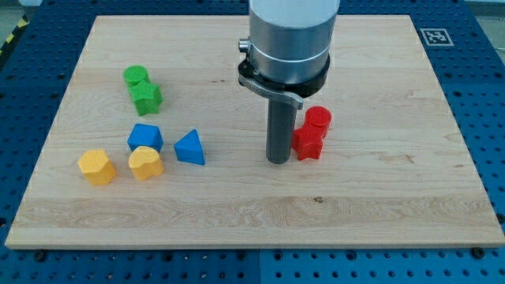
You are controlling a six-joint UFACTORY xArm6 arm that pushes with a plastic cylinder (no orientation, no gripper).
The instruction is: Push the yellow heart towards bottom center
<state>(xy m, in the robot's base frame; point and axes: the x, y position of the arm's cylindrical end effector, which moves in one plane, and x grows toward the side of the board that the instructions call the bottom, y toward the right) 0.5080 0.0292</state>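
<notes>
The yellow heart (146,163) lies at the view's left, just below a blue cube (145,137) and left of a blue triangle (189,147). A second yellow block (96,167), which looks like a pentagon, lies further left. My tip (277,162) rests on the board near the middle, far to the right of the yellow heart. It stands right beside a red star-like block (308,143); I cannot tell whether they touch.
A red round block (318,119) sits against the red star's upper side. A green round block (136,76) and a green star (147,98) lie at the upper left. The wooden board (252,229) ends in a blue perforated surround (489,118).
</notes>
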